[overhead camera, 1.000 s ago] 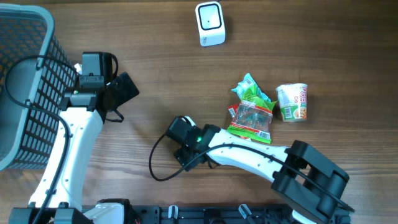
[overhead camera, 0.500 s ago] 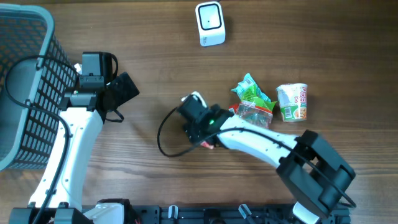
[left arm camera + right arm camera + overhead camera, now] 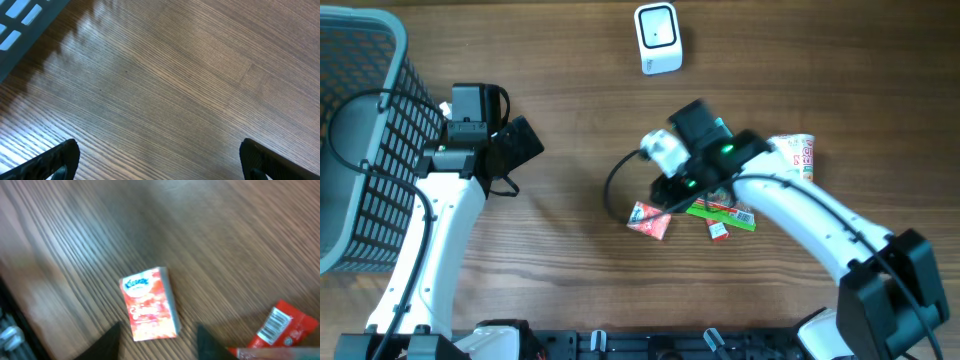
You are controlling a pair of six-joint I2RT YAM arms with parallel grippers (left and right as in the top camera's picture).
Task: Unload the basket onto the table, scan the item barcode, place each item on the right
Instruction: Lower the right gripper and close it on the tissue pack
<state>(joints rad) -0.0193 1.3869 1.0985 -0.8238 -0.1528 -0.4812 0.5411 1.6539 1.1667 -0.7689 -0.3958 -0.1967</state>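
**A:** Overhead first. Where's the scanner (image 3: 657, 38)?

**B:** Top middle of the frame, white, standing on the desk (image 3: 570, 90), well apart from everything else. A dark basket (image 3: 360, 150) fills the left edge.

**A:** And the goods?

**B:** Right of centre. A red tissue pack (image 3: 650, 220) lies flat just below the wrist of the right arm (image 3: 790, 200). Just to its right is a small red packet (image 3: 718, 231), and a green bag (image 3: 726, 212) pokes out from under the arm. A noodle cup (image 3: 794, 163) sits further right, partly hidden by the arm.

**A:** Have the right fingers (image 3: 107, 342) got hold of anything?

**B:** Nothing I can make out. In the right wrist view they show as two dark blurs at the bottom edge, partway apart, with bare wood between them. The tissue pack lies on the desk just above that gap, label up. The red packet is in the lower right corner with its barcode facing up, close to the right-hand blur. The picture is too smeared to tell whether they touch.

**A:** The left fingers (image 3: 55, 160)?

**B:** Spread wide and holding nothing, over bare desk, with the basket's edge in the upper left of their view. From above they sit left of centre beside the basket, well apart from the goods.
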